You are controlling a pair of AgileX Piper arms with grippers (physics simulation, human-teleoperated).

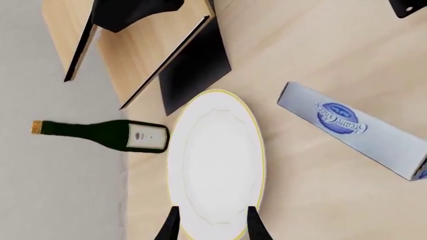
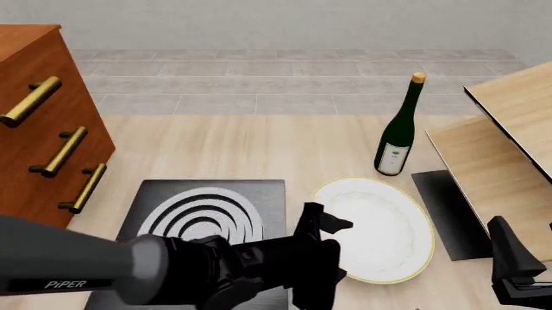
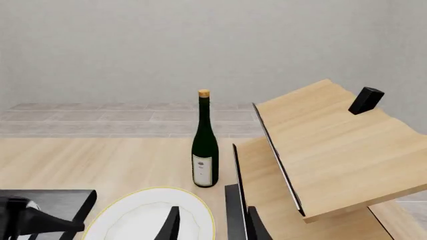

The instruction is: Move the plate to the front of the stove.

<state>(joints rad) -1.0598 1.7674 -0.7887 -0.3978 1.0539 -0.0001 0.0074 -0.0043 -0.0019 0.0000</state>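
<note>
The plate [image 2: 384, 232] is white with a thin yellow rim. It lies flat on the table to the right of the stove [image 2: 207, 210], a black slab with silver rings. My left gripper [image 2: 324, 227] reaches across the stove's front corner to the plate's left rim. In the left wrist view it [image 1: 212, 210] is open, its fingers spread over the plate [image 1: 217, 155] at the near rim. My right gripper [image 2: 518, 261] hangs at the front right, clear of the plate. In the right wrist view it [image 3: 213, 212] is open and empty above the plate [image 3: 143, 215].
A green wine bottle [image 2: 399, 132] stands just behind the plate. A plain dark panel [image 2: 450, 216] lies right of the plate, beside a slanted wooden shelf unit [image 2: 509, 142]. A wooden drawer cabinet [image 2: 39, 123] stands at the left. A blue-and-white box [image 1: 357, 127] lies near the plate.
</note>
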